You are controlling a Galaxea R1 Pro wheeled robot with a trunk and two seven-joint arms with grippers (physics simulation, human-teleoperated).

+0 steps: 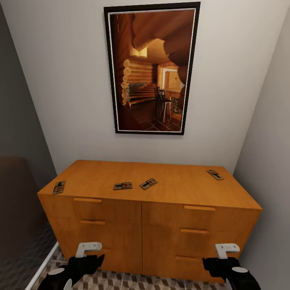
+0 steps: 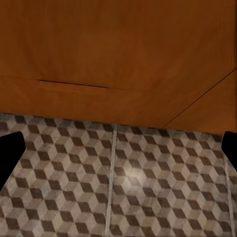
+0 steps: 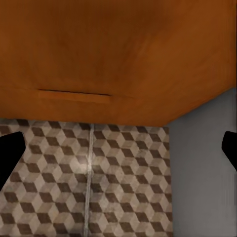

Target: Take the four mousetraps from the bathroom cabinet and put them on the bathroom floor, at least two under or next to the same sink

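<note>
Several mousetraps lie flat on top of the orange wooden cabinet (image 1: 177, 191): one at the left edge (image 1: 59, 187), two near the middle (image 1: 123, 185) (image 1: 148, 183), one at the back right corner (image 1: 215, 174). My left gripper (image 1: 82, 262) and right gripper (image 1: 223, 259) hang low in front of the cabinet's lower drawers, well below the traps. Both are open and empty, with dark fingertips (image 2: 7, 153) (image 3: 10, 153) wide apart in the wrist views. The cube-patterned bathroom floor (image 2: 118, 187) (image 3: 98, 182) lies beneath them. The sink is out of view.
A framed picture (image 1: 151, 70) hangs on the wall above the cabinet. A grey wall (image 1: 266, 161) closes in on the right, right beside the cabinet's end. A dark surface (image 1: 16, 201) stands at the left.
</note>
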